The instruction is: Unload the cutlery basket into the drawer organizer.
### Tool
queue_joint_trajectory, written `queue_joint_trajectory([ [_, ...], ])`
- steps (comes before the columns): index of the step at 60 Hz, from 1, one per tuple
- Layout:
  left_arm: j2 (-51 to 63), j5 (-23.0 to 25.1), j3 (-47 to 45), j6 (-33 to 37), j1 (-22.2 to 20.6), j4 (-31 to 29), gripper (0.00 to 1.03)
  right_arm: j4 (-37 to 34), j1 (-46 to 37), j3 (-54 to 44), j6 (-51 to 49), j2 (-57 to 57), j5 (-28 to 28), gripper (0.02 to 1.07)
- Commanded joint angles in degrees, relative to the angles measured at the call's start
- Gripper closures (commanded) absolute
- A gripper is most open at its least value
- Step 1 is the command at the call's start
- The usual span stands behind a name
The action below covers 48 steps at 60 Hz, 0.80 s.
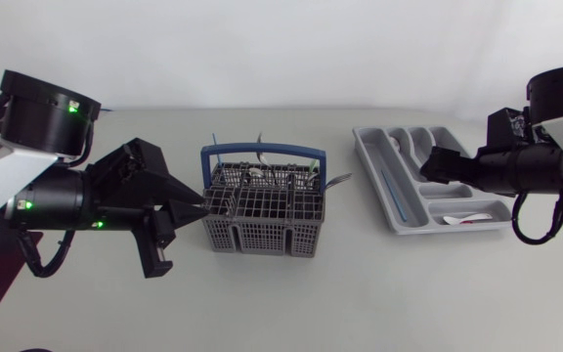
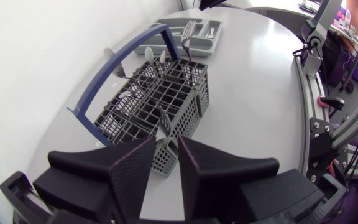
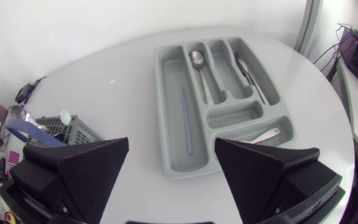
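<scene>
- Right wrist view: cutlery basket point(image 3: 73, 129) mostly hidden behind a finger of the right gripper point(image 3: 171, 149).
- Head view: drawer organizer point(image 1: 389, 186) partly covered by the right arm point(image 1: 516, 166).
- Head view: cutlery point(image 1: 260, 174) standing in the basket is too small to tell its kinds.

I'm looking down on a pale grey bench point(image 1: 262, 303) with two things resting directly on it. A grey mesh cutlery basket point(image 1: 262, 233) with a blue handle stands near the middle. A grey drawer organizer point(image 1: 369, 171) lies at a slant toward my right, well apart from it.
</scene>
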Motion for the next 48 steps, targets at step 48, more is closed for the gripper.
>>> queue_joint_trajectory([
  [48,2.64,-8.81,-1.88,-7.07,-6.32,7.11,0.43,-5.44,19.13,3.27,-8.17,-12.86,-24.04,0.07],
])
